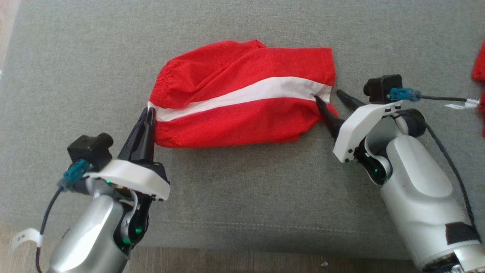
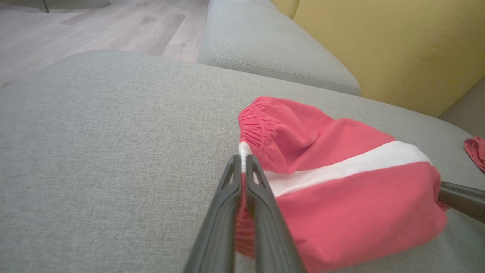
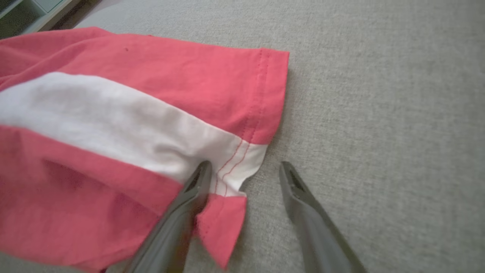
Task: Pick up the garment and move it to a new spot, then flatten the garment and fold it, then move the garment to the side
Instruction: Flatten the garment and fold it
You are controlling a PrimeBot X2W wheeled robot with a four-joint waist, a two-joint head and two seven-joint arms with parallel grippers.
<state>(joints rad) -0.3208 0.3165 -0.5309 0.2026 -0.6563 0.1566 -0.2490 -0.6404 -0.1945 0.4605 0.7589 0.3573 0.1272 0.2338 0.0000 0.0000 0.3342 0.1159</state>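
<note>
The garment (image 1: pixel 242 94) is a pair of red shorts with a white side stripe, lying across a grey cushion (image 1: pixel 242 189). My left gripper (image 1: pixel 149 110) is shut on the garment's elastic waistband (image 2: pixel 250 131) at its left end, where the stripe ends; the left wrist view shows cloth pinched between the fingers (image 2: pixel 261 197). My right gripper (image 1: pixel 326 95) stands open at the hem of the right end. One finger (image 3: pixel 189 197) rests on the cloth at the stripe (image 3: pixel 113 117), the other finger (image 3: pixel 303 201) is over bare cushion.
More red cloth (image 1: pixel 479 64) lies at the cushion's right edge, also seen as a red scrap (image 2: pixel 475 149). A yellow backrest (image 2: pixel 379 49) and a second grey cushion (image 2: pixel 265 45) lie beyond. Wooden floor (image 2: pixel 94 30) borders the cushion.
</note>
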